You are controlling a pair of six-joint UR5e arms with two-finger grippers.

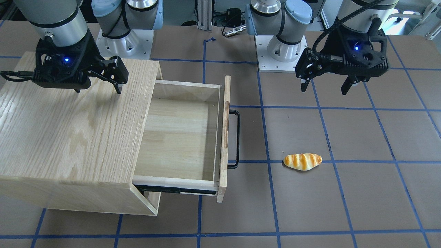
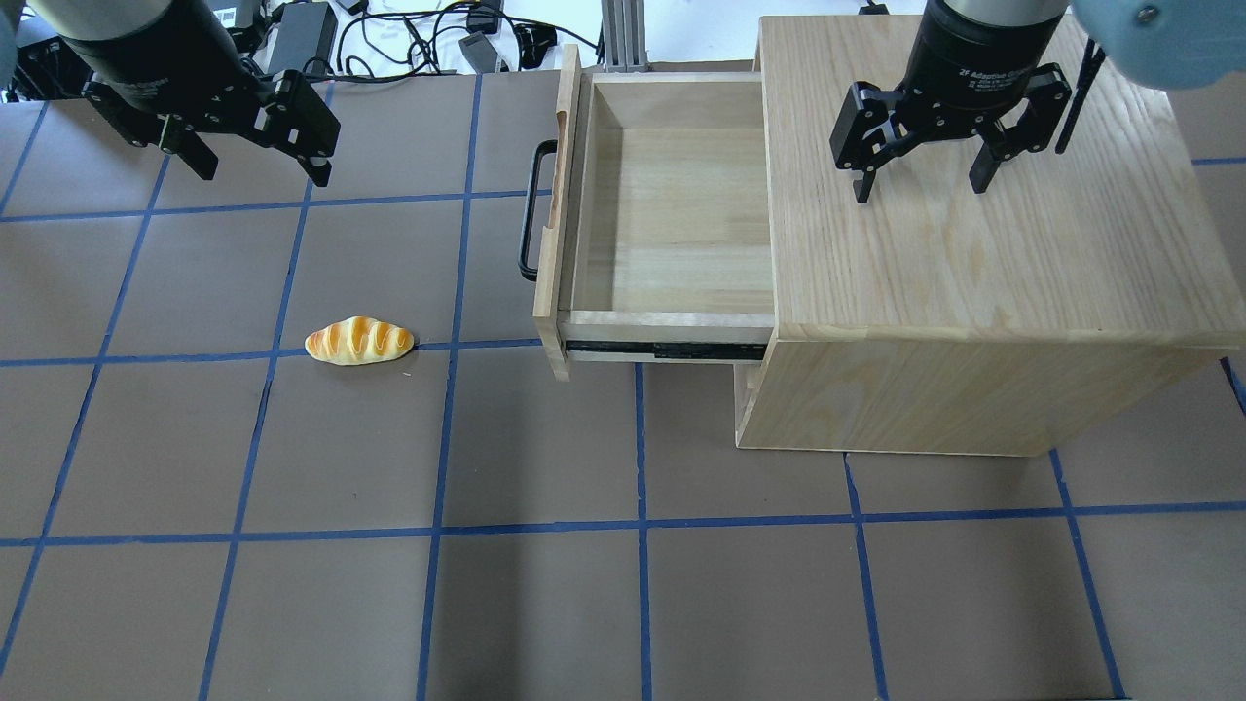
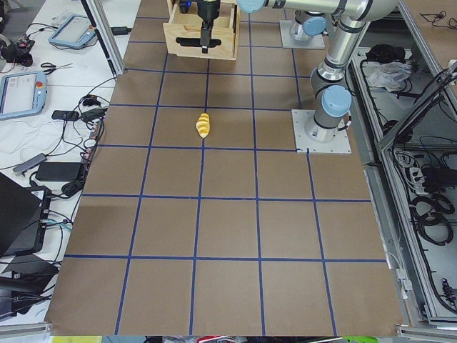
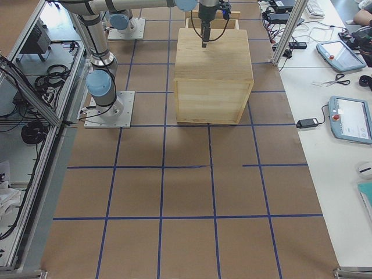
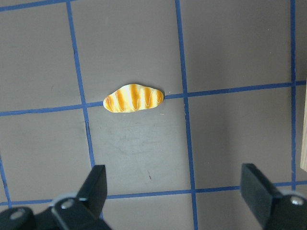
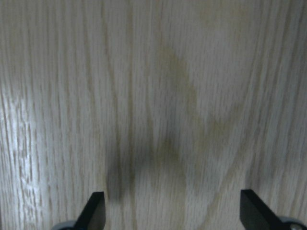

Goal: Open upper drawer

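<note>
The upper drawer [image 2: 672, 214] stands pulled far out of the oak cabinet [image 2: 973, 253], and its pale-wood box is empty. Its black bar handle [image 2: 529, 209] faces the table's middle; no gripper touches it. The drawer [image 1: 179, 137] and handle [image 1: 236, 137] also show in the front-facing view. My right gripper [image 2: 921, 188] is open and empty, hovering above the cabinet top [image 6: 158, 96]. My left gripper [image 2: 263, 173] is open and empty, held above the table left of the drawer. In the front-facing view the left gripper [image 1: 324, 89] is at the right and the right gripper [image 1: 98, 90] at the left.
A toy bread roll [image 2: 359, 341] lies on the brown mat left of the drawer front, below my left gripper in the left wrist view [image 5: 134, 98]. Blue tape lines grid the table. Cables and both robot bases sit along the far edge.
</note>
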